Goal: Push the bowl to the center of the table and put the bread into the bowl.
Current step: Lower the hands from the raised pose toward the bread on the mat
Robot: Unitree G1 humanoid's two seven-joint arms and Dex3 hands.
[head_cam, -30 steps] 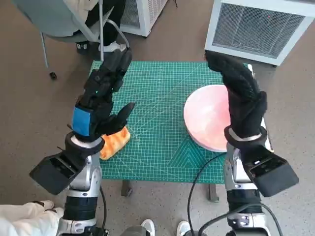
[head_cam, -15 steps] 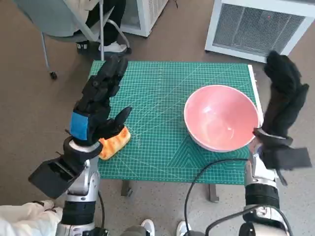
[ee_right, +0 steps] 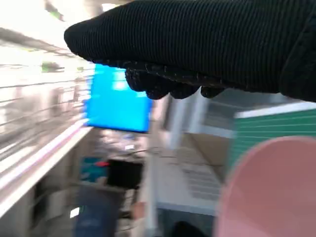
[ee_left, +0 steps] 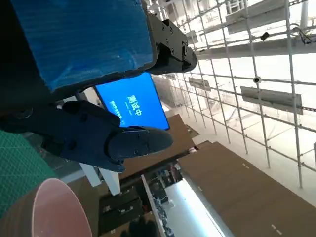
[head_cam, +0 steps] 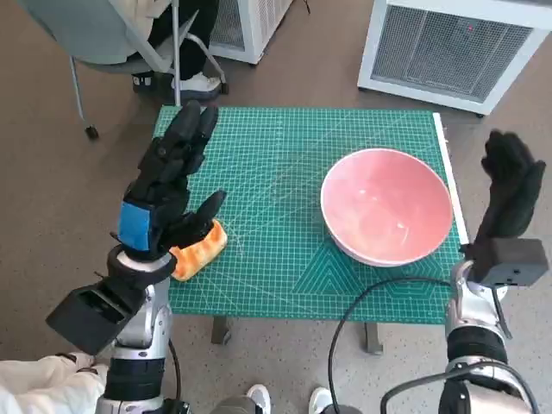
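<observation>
A pink bowl (head_cam: 386, 205) stands on the right half of the green cutting mat (head_cam: 285, 155); its rim also shows in the left wrist view (ee_left: 57, 210) and the right wrist view (ee_right: 269, 187). An orange piece of bread (head_cam: 200, 250) lies at the mat's near left corner, partly hidden under my left hand (head_cam: 168, 185). That hand hovers above it, fingers spread, holding nothing. My right hand (head_cam: 509, 185) is raised off the table's right edge, apart from the bowl, empty with fingers apart.
A white wire-fronted unit (head_cam: 453, 47) stands on the floor beyond the table's far right. A grey chair (head_cam: 112, 39) with a person's feet (head_cam: 194, 82) sits past the far left corner. A black cable (head_cam: 362, 302) hangs at the near edge.
My right hand has swung from over the bowl out to the right, past the table's edge, uncovering the bowl. The left hand stays over the bread, shifted slightly.
</observation>
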